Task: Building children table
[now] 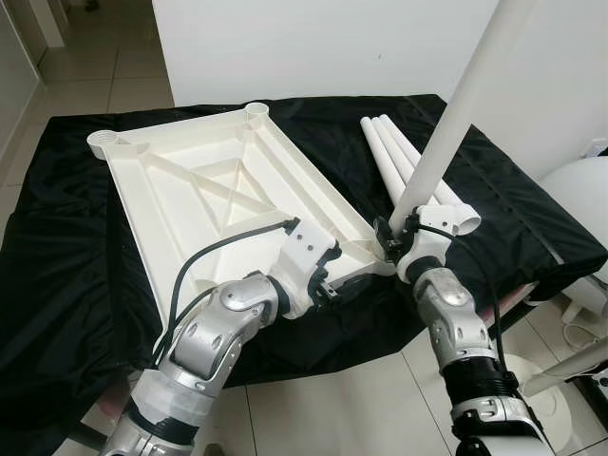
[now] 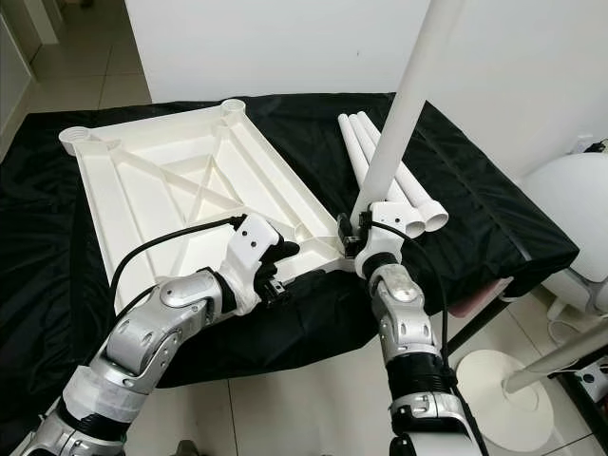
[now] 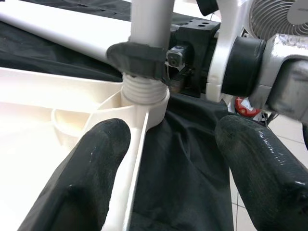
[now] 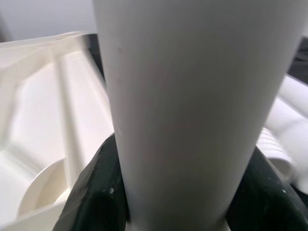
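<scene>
Black cloth point(image 1: 76, 285) covers the desk, and on it the white tabletop point(image 1: 204, 185) lies underside up, ribs showing, a round socket at each corner. Three spare legs point(image 1: 404, 157) lie side by side on the cloth just beyond its near right corner. At that corner the fourth leg point(image 1: 446, 123) stands nearly upright, leaning slightly away from the tabletop, its threaded end point(image 3: 143, 90) sitting in the corner socket point(image 3: 144, 103) with several threads exposed, so by my judgement it is only partly screwed in.

The right gripper point(image 1: 407, 237) is closed around the leg just above the thread. The left gripper point(image 1: 328, 283) is spread wide, one finger point(image 3: 91, 168) over the inner side of the tabletop rim beside the socket, the other point(image 3: 260, 159) off the edge over the cloth.

To do this well, bring the leg square to the socket before turning, or the thread may cross. Brace the rim with the left gripper so the tabletop cannot spin, and turn in short regrips until the threads disappear.
</scene>
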Tool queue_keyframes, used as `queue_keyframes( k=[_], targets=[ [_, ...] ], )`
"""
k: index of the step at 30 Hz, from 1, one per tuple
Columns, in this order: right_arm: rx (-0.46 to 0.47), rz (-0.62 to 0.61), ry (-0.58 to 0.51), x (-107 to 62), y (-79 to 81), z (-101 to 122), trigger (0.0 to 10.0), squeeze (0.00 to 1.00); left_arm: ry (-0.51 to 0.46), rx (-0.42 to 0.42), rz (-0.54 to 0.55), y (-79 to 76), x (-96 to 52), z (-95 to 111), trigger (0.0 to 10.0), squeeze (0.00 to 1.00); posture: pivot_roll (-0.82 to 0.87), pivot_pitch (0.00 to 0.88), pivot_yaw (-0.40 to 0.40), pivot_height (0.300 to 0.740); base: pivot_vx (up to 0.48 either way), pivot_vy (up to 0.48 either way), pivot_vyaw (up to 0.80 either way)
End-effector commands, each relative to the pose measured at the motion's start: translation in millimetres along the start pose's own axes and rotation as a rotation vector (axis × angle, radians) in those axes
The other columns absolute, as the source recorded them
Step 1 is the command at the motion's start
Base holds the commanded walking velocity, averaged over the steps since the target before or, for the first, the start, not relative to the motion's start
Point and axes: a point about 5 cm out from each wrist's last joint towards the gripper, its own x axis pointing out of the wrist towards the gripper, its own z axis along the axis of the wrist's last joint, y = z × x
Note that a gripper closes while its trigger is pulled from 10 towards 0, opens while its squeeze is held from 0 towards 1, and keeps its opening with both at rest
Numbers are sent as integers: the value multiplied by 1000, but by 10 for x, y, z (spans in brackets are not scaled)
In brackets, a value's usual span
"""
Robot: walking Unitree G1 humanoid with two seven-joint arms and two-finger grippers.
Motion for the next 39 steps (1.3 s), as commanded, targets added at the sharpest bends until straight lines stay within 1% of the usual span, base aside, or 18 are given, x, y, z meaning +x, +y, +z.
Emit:
queue_keyframes(
  k=[1, 2, 3, 4, 6, 7, 8, 12, 13, 14, 15, 21, 25, 26, 29, 33, 36, 39],
  targets=[
    [3, -158, 66, -75, -131, -160, 10000, 0, 0, 7, 17, 8, -4, -6, 10000, 0, 9, 45, -26, 740, 0, 0, 0],
    [3, -158, 66, -75, -131, -160, 10000, 0, 0, 7, 17, 8, -4, -6, 10000, 0, 9, 45, -26, 740, 0, 0, 0],
    [35, -249, 56, -105, -91, -166, 10000, 0, 1, 8, 23, 24, -2, -8, 10000, 0, 3, 52, -26, 740, 0, 0, 0],
    [76, -286, 52, -133, 16, -175, 10000, 0, -1, 7, 29, 44, -5, 1, 10000, 0, 1, 65, -24, 740, 0, 0, 0],
    [76, -286, 52, -133, 16, -175, 10000, 0, -1, 7, 29, 44, -5, 1, 10000, 0, 1, 65, -24, 740, 0, 0, 0],
    [105, -223, 39, -163, 226, -160, 10000, 0, -2, 7, 41, 81, -16, 15, 10000, 0, -6, 77, -15, 740, 0, 0, 0],
    [103, -195, 31, -171, 274, -149, 10000, 0, -2, 6, 43, 90, -18, 19, 10000, 0, -6, 77, -15, 740, 0, 0, 0],
    [118, -159, 10, -201, 304, -123, 10000, 0, -2, 9, 44, 105, -12, 29, 10000, 0, -8, 80, -7, 740, 0, 0, 0],
    [122, -154, 4, -210, 294, -117, 10000, 82, 0, 13, 46, 117, -9, 35, 10000, 0, -10, 82, -7, 740, 0, 0, 0],
    [122, -154, 4, -210, 294, -117, 10000, 82, 0, 13, 46, 117, -9, 35, 10000, 0, -10, 82, -7, 740, 0, 0, 0],
    [131, -151, -6, -218, 288, -106, 10000, 1000, -1, 13, 47, 124, -9, 39, 10000, 0, -11, 84, -6, 740, 0, 0, 0],
    [122, -114, -54, -200, 237, -19, 10000, 1000, -4, 11, 54, 127, -12, 54, 10000, 0, -3, 98, -9, 740, 0, 0, 0],
    [114, -64, -72, -166, 110, 54, 10000, 1000, -3, 8, 50, 93, 11, 43, 10000, 0, 3, 93, -10, 740, 0, 0, 0],
    [109, -34, -77, -156, 59, 89, 10000, 0, -7, 0, 38, 80, 6, 55, 10000, 0, 3, 89, -5, 740, 0, 0, 0],
    [98, 20, -85, -145, -6, 139, 10000, 0, -6, 12, 23, 65, 1, 65, 10000, 0, 6, 83, -5, 740, 0, 0, 0],
    [25, 103, -78, -103, -71, 131, 10000, 0, 19, 48, 21, 106, 26, 26, 10000, 0, -2, 65, 8, 740, 0, 0, 0],
    [-13, 193, -104, -92, -55, 171, 10000, 0, 11, 38, 36, 140, 47, 66, 10000, 0, 10, 39, 1, 740, 0, 0, 0],
    [-18, 231, -112, -91, -27, 175, 10000, 0, 18, 29, 50, 160, 55, 50, 10000, 0, 5, 32, -4, 740, 0, 0, 0]
  ],
)
